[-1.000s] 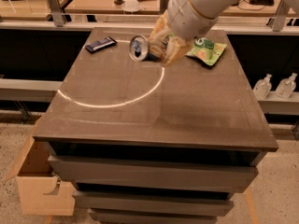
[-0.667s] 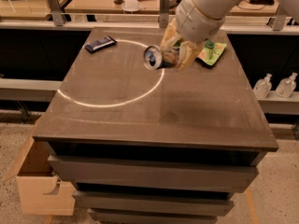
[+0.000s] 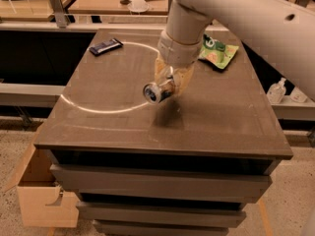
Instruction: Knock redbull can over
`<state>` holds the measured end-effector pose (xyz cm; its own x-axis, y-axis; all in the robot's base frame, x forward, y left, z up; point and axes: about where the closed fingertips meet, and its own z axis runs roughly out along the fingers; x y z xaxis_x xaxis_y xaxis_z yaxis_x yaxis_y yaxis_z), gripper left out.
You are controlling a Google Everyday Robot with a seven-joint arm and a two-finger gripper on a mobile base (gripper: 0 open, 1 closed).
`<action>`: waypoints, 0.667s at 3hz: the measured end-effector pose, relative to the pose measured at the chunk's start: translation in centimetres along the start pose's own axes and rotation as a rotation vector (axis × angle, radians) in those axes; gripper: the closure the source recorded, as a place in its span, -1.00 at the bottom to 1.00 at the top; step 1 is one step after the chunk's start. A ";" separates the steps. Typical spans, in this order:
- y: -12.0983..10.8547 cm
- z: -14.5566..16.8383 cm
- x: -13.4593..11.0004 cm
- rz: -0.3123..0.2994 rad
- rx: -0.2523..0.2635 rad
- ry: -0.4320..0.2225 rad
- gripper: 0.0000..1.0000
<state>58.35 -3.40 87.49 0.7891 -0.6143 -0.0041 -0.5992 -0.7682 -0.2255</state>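
Observation:
The redbull can [image 3: 154, 93] is tipped on its side with its silver top and pull tab facing me. It is held between the tan fingers [image 3: 183, 81] of my gripper [image 3: 170, 85], a little above the dark table top [image 3: 221, 122], over the table's middle. A shadow lies on the table just below and in front of it. The white arm comes down from the upper right and the fingers hide most of the can's body.
A dark flat bar wrapper [image 3: 106, 46] lies at the back left. A green snack bag [image 3: 218, 50] lies at the back right. A bright ring [image 3: 98, 107] marks the table's left half. A cardboard box [image 3: 42, 195] stands on the floor at lower left.
My gripper has lowered the sideways can towards the table top, over about the table's middle.

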 end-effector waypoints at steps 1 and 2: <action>0.0 2.1 0.6 -0.029 -0.072 0.148 0.47; -0.5 2.3 1.6 -0.049 -0.114 0.301 0.01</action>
<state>60.17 -3.60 85.39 0.7520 -0.5888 0.2964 -0.5862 -0.8030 -0.1078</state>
